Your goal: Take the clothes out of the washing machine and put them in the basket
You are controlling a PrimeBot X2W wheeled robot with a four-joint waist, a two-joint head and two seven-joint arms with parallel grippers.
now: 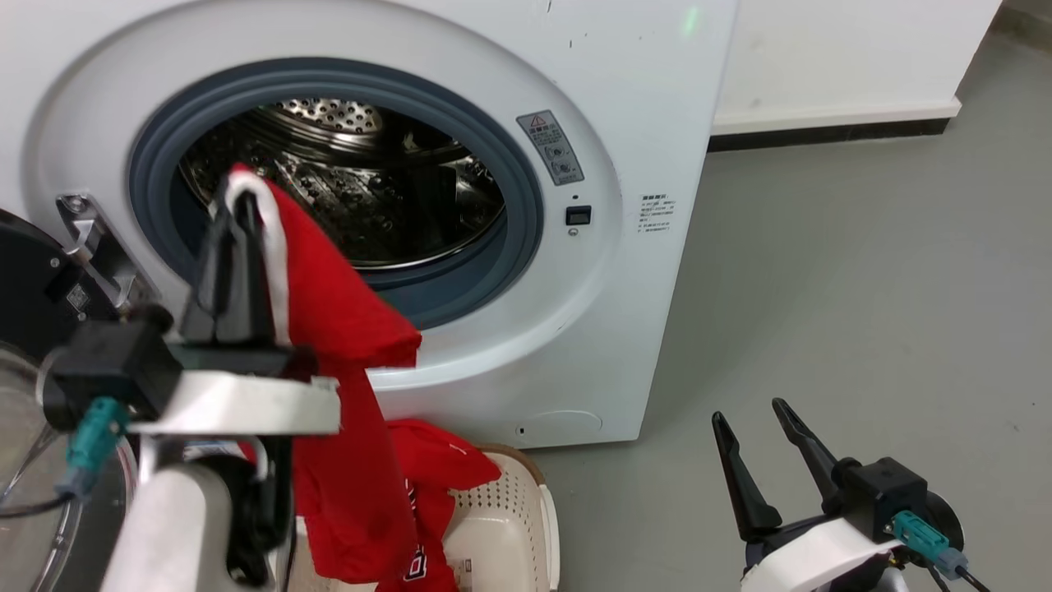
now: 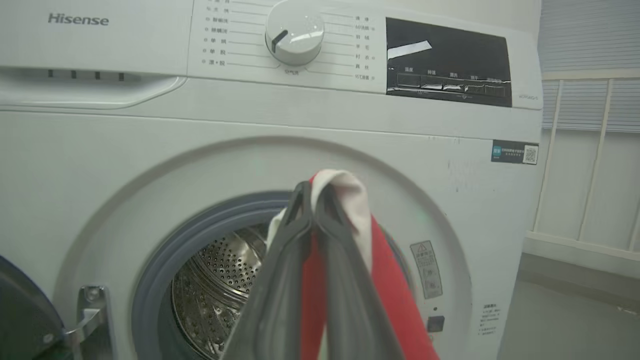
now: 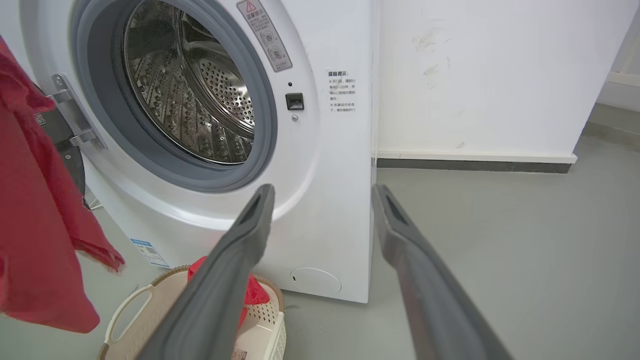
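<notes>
The white washing machine (image 1: 625, 205) stands with its door open and its steel drum (image 1: 353, 197) showing no cloth inside. My left gripper (image 1: 238, 193) is shut on a red garment with white trim (image 1: 329, 304), which hangs from the fingertips in front of the opening. In the left wrist view the same garment (image 2: 385, 280) drapes over the closed fingers (image 2: 290, 250). Below it sits the cream basket (image 1: 509, 518) with another red garment (image 1: 436, 464) lying in it. My right gripper (image 1: 749, 415) is open and empty, low at the right over the floor.
The black-rimmed glass door (image 1: 25, 279) hangs open at the far left beside my left arm. Grey floor (image 1: 863, 312) stretches to the right of the machine, up to a white wall with a dark skirting (image 1: 830, 136).
</notes>
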